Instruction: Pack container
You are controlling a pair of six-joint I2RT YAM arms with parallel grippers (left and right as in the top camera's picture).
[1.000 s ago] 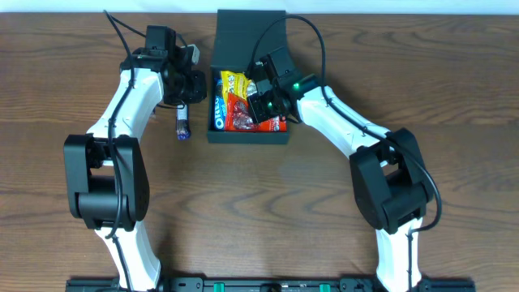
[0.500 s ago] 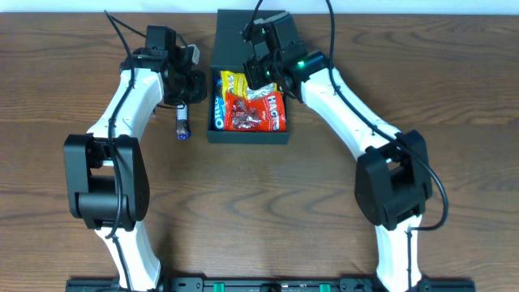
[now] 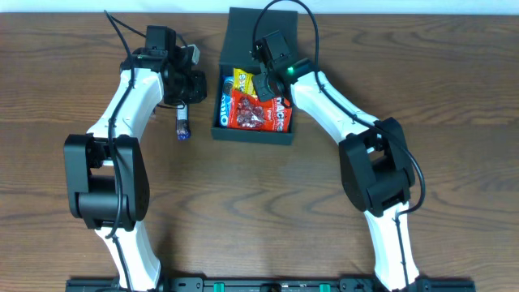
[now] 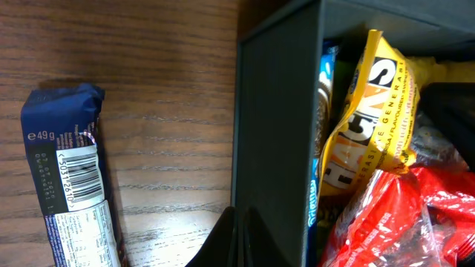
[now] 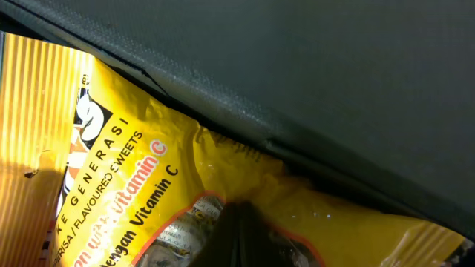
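Note:
The dark green container [image 3: 251, 136] stands at the table's back middle with its flap lid [image 3: 272, 28] open behind it. It holds a yellow packet [image 3: 241, 79], a red packet [image 3: 251, 115] and a blue packet [image 3: 224, 101]. My left gripper [image 3: 197, 88] is shut, its tips [image 4: 241, 237] above the table left of the container, clear of its wall [image 4: 274, 148]. My right gripper [image 3: 263, 88] is inside the container at the back, shut, its tips [image 5: 237, 230] on the yellow packet [image 5: 111, 148] just under the lid [image 5: 334, 74].
A dark blue snack bar [image 3: 183, 123] lies on the wood table left of the container, also in the left wrist view [image 4: 70, 178]. The red packet [image 4: 401, 222] and yellow packet [image 4: 364, 126] rise above the container's rim.
My right gripper moved from the red packet to the back of the container by the lid. The container and its lid shifted a little to the right. The left arm stayed put.

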